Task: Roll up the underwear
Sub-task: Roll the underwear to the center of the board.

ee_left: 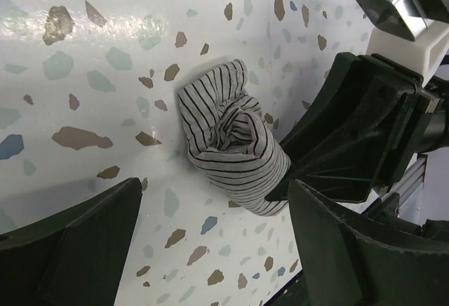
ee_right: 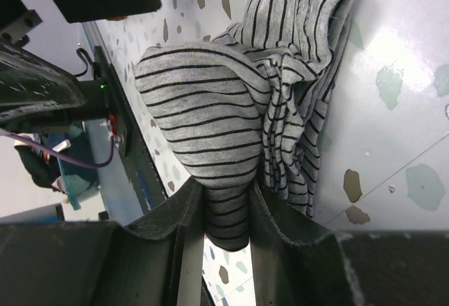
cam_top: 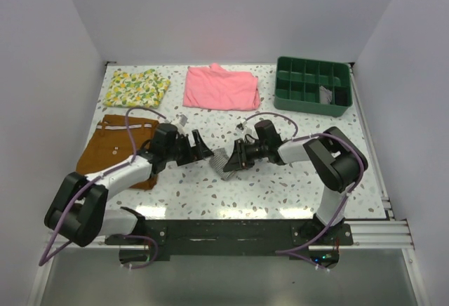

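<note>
**Right gripper point(cam_top: 233, 160) pinches the underwear point(cam_top: 223, 160)**

Top view: the underwear sits bunched mid-table point(cam_top: 280, 187), nearer the near edge.
Left wrist: the left gripper point(ee_left: 217, 250) gapes wide (gripping nothing).
Right wrist: narrow jaws clamp the striped roll's end.

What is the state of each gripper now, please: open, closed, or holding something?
Left gripper: open, holding nothing.
Right gripper: closed on the grey-and-white striped knit underwear.
</note>
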`<state>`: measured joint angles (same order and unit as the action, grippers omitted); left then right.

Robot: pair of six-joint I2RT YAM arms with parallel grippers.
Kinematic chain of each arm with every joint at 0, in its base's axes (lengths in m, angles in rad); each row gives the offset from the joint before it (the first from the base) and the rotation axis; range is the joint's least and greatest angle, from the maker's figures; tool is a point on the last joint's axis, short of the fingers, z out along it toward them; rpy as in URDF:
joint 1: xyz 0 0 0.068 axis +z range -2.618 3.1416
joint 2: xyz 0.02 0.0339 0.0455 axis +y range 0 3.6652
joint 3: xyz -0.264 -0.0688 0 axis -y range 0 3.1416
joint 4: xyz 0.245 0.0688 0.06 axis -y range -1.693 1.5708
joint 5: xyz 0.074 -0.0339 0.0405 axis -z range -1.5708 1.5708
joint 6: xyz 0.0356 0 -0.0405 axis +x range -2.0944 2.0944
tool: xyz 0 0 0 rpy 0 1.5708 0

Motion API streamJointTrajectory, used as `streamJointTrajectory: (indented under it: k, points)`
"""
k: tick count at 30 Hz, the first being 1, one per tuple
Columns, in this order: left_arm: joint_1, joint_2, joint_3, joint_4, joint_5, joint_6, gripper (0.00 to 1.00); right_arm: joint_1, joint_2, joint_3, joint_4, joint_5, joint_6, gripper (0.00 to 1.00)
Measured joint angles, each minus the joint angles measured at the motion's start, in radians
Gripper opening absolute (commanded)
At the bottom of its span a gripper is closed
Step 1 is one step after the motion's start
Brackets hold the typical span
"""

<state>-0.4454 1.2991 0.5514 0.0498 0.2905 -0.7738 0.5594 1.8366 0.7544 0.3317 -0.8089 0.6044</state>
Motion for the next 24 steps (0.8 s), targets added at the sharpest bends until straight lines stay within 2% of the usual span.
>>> streamJointTrajectory:
  k: [13, 19, 22, 24]
  points:
    - [-0.020, 0.167, -0.043, 0.220, 0.093, -0.039, 0.82, -0.004, 0.006, 0.023, -0.042, -0.013, -0.014, 0.13]
    - [-0.021, 0.224, -0.056, 0.320, 0.111, -0.068, 0.56, -0.004, 0.006, 0.032, -0.064, -0.013, -0.028, 0.13]
    - [-0.021, 0.247, -0.061, 0.367, 0.127, -0.084, 0.35, -0.004, 0.006, 0.036, -0.071, -0.013, -0.033, 0.14]
    - [-0.022, 0.260, -0.068, 0.406, 0.140, -0.098, 0.28, -0.004, 0.006, 0.039, -0.076, -0.012, -0.037, 0.15]
